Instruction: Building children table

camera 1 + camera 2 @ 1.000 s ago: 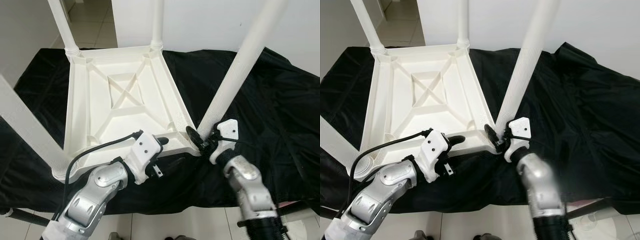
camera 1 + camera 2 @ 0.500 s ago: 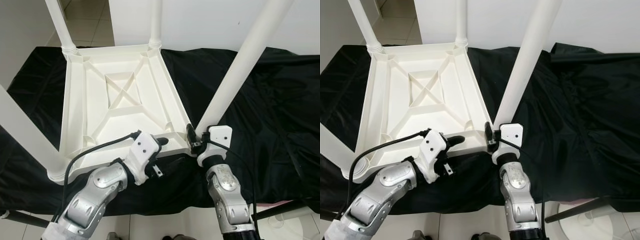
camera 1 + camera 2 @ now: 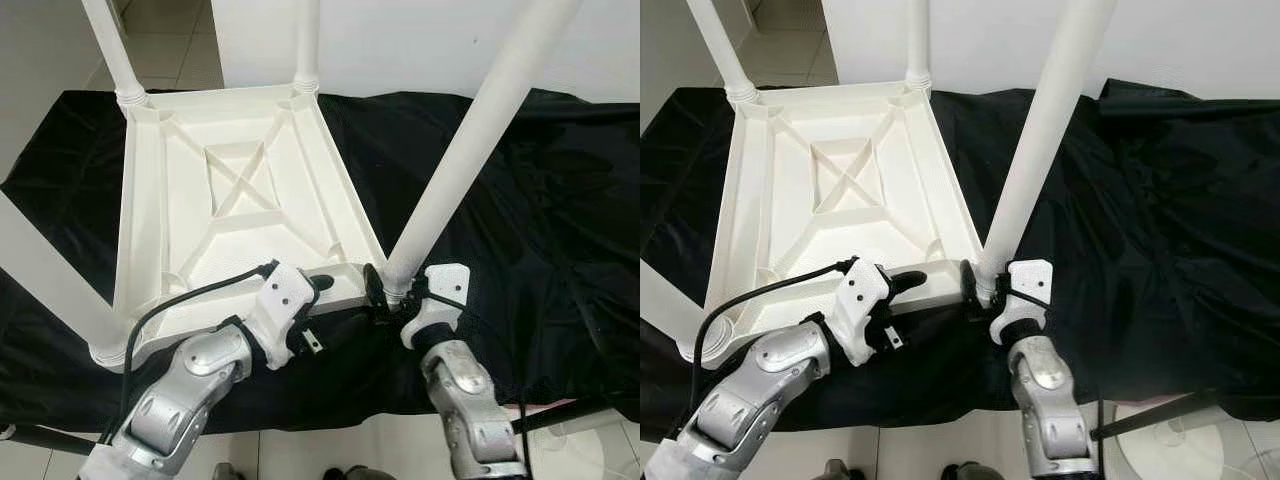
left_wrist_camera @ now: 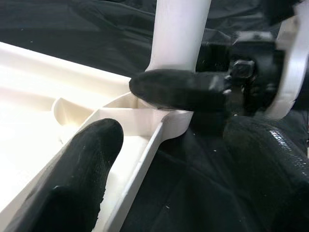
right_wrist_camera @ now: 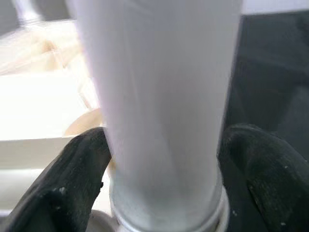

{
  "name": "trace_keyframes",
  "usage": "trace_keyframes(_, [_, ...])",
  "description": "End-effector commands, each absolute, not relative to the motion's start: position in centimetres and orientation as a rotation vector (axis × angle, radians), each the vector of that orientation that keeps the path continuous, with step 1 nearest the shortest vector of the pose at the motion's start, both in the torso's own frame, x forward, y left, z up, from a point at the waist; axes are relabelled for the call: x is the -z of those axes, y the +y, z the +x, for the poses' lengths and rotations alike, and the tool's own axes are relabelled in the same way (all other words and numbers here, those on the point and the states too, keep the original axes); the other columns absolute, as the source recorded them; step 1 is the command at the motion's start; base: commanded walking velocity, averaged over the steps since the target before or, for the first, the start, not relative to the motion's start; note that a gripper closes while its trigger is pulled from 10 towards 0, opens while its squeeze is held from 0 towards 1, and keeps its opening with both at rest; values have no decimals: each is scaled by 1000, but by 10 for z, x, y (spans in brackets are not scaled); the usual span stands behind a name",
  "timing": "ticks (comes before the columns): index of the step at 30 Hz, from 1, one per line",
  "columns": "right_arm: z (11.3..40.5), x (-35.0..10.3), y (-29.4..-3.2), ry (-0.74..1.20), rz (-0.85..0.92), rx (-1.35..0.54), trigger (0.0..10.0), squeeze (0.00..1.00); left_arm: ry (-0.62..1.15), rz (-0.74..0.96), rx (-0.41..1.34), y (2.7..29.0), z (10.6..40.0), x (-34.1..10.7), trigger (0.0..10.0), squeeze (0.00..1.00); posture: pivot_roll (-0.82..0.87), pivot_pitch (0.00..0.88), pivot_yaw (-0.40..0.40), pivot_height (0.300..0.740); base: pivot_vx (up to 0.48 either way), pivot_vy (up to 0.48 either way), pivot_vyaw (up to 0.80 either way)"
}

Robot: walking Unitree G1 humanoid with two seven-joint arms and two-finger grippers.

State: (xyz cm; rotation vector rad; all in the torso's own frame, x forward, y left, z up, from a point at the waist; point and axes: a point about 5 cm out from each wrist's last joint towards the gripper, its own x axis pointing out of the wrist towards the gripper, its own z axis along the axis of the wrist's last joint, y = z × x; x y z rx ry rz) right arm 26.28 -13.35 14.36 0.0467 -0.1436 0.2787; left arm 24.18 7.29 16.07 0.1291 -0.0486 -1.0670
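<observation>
Fingers of your right gripper (image 3: 388, 296) clasp the white table leg (image 3: 462, 160) at its near-corner socket, so keep it straight while your left gripper (image 3: 318, 290) pins the upturned tabletop (image 3: 240, 200) rim.

— Where's the table top (image 3: 240, 205)?

— Upside down on the cloth (image 3: 560, 200), left of the middle, underside facing up. A leg stands at each corner.

— And the near right leg (image 3: 470, 150)?

— It rises from the near right corner, leaning right. The right gripper (image 3: 392, 290) sits at its foot, one finger on either side.

— The left gripper (image 3: 318, 292)?

— Just left of that, at the near rim, one finger inside the rim and one outside. The far legs stand behind, by the wall (image 3: 400, 40).
</observation>
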Motion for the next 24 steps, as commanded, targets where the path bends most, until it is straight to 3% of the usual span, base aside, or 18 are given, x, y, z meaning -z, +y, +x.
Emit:
trace_keyframes(1, [260, -145, -134, -157, 53, -311, 10000, 0, -48, 134, 1117, 73, 238, -161, 10000, 0, -67, 154, -32, 740, 0, 0, 0])
trace_keyframes(9, [279, -160, -145, -166, -98, -597, 10000, 0, -35, 141, 1212, 72, 230, -165, 10000, 0, -58, 144, -19, 740, 0, 0, 0])
trace_keyframes(18, [298, -158, -145, -123, -192, -722, 10000, 0, -29, 169, 1233, 73, 228, -166, 10000, 0, -45, 138, -14, 740, 0, 0, 0])
trace_keyframes(19, [301, -157, -145, -118, -202, -737, 4706, 0, -32, 176, 1226, 74, 229, -166, 10000, 0, -40, 141, -13, 740, 0, 0, 0])
trace_keyframes(20, [305, -155, -146, -108, -210, -754, 3451, 0, -34, 178, 1214, 75, 231, -167, 10000, 0, -34, 140, -16, 740, 0, 0, 0])
trace_keyframes(21, [305, -155, -146, -108, -210, -754, 3451, 0, -34, 178, 1214, 75, 231, -167, 10000, 0, -34, 140, -16, 740, 0, 0, 0])
trace_keyframes(22, [307, -155, -147, -104, -212, -760, 0, 0, -36, 179, 1211, 76, 232, -167, 10000, 0, -32, 139, -18, 740, 0, 0, 0])
trace_keyframes(24, [308, -156, -150, -102, -191, -769, 0, 0, -36, 181, 1202, 77, 232, -168, 10000, 0, -26, 142, -22, 740, 0, 0, 0])
